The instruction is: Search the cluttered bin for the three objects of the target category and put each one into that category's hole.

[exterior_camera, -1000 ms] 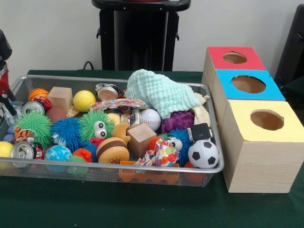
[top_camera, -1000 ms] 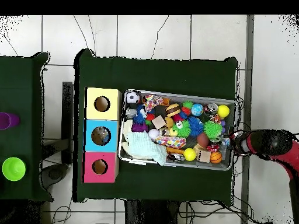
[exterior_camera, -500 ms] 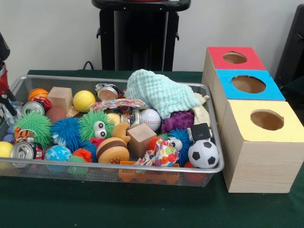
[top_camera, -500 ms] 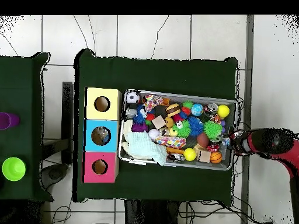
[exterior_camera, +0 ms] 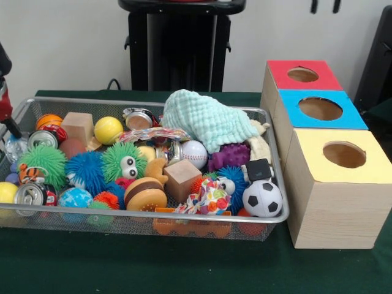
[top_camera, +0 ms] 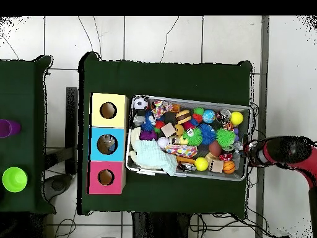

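A wire mesh bin [exterior_camera: 184, 215] holds a jumble of toys. Among them are a soccer ball [exterior_camera: 262, 198], a baseball [exterior_camera: 194, 153], a yellow ball [exterior_camera: 108, 129], drink cans [exterior_camera: 29, 193], two wooden blocks [exterior_camera: 182, 179] and spiky balls [exterior_camera: 86, 170]. A green cloth [exterior_camera: 205, 119] lies on the pile at the back. Right of the bin stand three boxes, each with a round hole: red [exterior_camera: 278, 70], blue [exterior_camera: 291, 98] and yellow [exterior_camera: 306, 141]. My gripper [exterior_camera: 6, 119] sits at the bin's left end in the front view, mostly cut off. From overhead the gripper [top_camera: 247, 152] hangs over the bin's right rim [top_camera: 249, 124].
A toy burger [exterior_camera: 146, 193] and a purple rubber toy [exterior_camera: 229, 156] also lie in the bin. Two short dark bars [exterior_camera: 324, 6] show at the front view's top edge. Overhead, a side table to the left carries a green cup [top_camera: 14, 179] and a purple cup [top_camera: 6, 128].
The gripper has hardly moved at the left edge of the front view. Two dark bars have appeared at the top right edge. The toys have not moved.
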Controlling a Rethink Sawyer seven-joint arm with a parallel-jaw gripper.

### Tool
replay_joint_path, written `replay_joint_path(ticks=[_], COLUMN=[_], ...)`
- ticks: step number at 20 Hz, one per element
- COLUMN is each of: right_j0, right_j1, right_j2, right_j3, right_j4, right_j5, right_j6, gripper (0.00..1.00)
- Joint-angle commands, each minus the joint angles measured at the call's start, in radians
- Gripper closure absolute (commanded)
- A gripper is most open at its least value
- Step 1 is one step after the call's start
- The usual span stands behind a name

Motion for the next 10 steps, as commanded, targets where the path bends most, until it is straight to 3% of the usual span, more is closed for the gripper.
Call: replay_joint_path(ticks=[1,10], right_j0=[-0.023,-0.009], right_j1=[0.061,0.052], right_j2=[0.087,0.066], right_j3=[-0.18,-0.169], right_j4=[-0.109,-0.101], right_j5=[-0.226,-0.23], right_j6=[-0.363,-0.354], gripper=[1.0,1.0])
